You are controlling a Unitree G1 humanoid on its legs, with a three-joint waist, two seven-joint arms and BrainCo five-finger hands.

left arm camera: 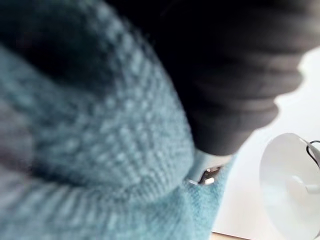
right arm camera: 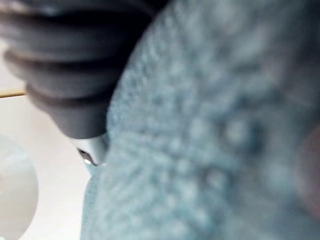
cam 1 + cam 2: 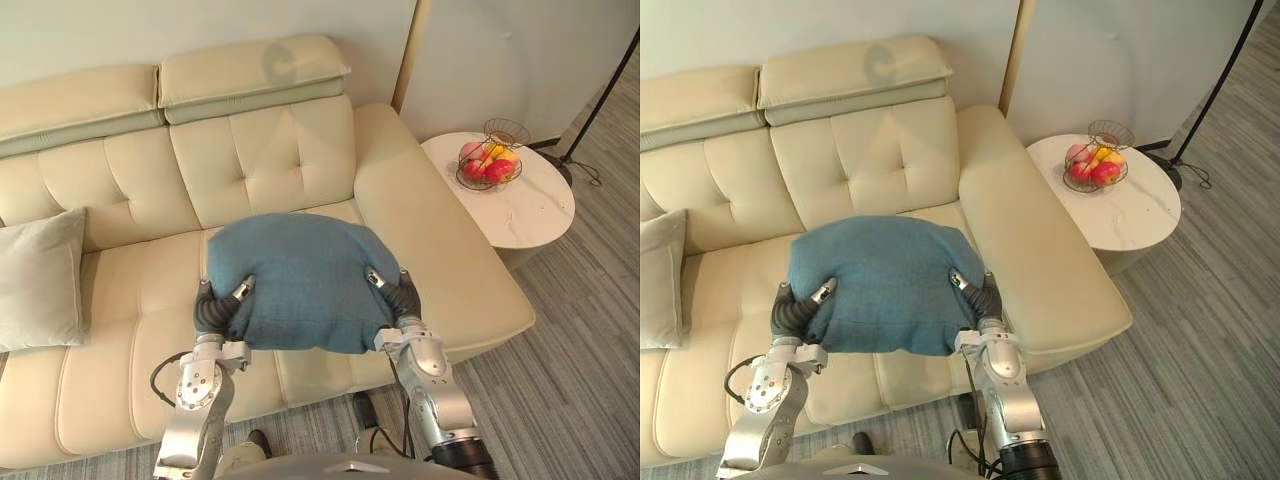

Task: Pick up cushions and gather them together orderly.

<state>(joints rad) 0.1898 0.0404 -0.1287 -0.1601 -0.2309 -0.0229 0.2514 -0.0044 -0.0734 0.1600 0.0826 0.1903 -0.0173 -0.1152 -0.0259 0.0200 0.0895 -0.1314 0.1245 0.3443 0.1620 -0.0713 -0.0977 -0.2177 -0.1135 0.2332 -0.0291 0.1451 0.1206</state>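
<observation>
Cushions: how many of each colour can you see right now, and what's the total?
blue cushion: 1, between the left hand and the right hand
grey cushion: 1, at the left end of the sofa
Total: 2

A: Blue cushion, status?
B: Blue cushion (image 3: pixel 295 275): teal, coarse knit-like fabric, plump, with a rounded far edge. It lies roughly flat, broad face up, over the right end of the sofa (image 3: pixel 130 330) seat, just beside the armrest (image 3: pixel 440 250). The left robot hand (image 3: pixel 222 308) touches its near-left corner and the right robot hand (image 3: pixel 400 295) its near-right corner. Can't tell if it rests on the seat or is clear of it.
A: The other one?
B: Grey cushion (image 3: pixel 40 280): pale, smooth, squarish. It stands upright, leaning on the backrest (image 3: pixel 130 185) at the sofa's left end. Well apart from the blue one, with a seat section between them.
</observation>
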